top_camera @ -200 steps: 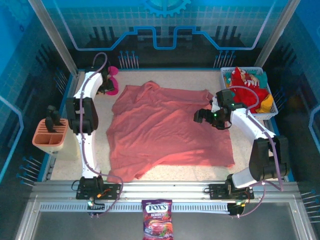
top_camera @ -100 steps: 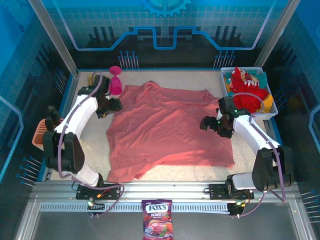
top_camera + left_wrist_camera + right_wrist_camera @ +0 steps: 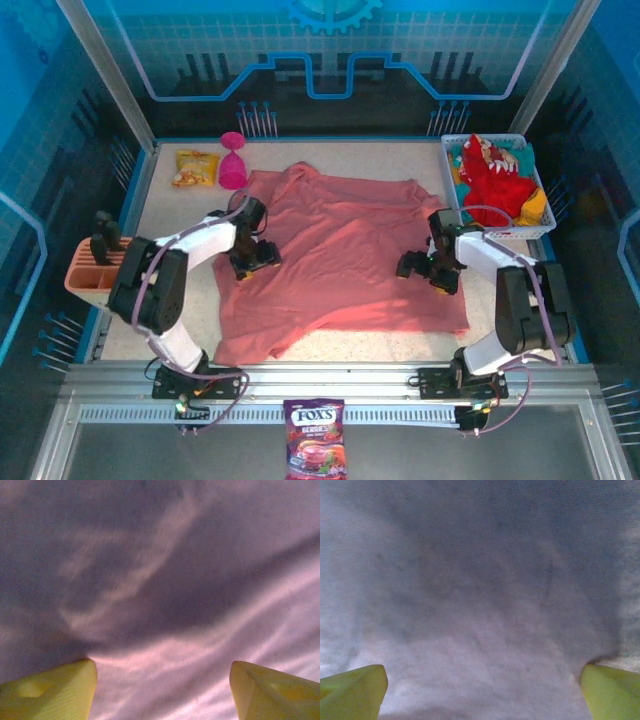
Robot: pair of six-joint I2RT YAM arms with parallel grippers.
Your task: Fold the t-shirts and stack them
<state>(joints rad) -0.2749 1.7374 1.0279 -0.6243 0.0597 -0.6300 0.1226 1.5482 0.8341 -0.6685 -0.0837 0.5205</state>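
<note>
Foremost, FOX'S Berries packet point(image 3: 314, 452), left claw point(image 3: 266, 257) open, right claw point(image 3: 405, 266) open, both over salmon-pink t-shirt point(image 3: 340, 240).

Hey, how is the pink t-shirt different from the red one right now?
The pink t-shirt lies spread across the table, while the red t-shirt sits bunched in the white basket. The pink t-shirt is plain, but the red t-shirt carries white print. Both are soft cloth, and neither is folded yet.
</note>
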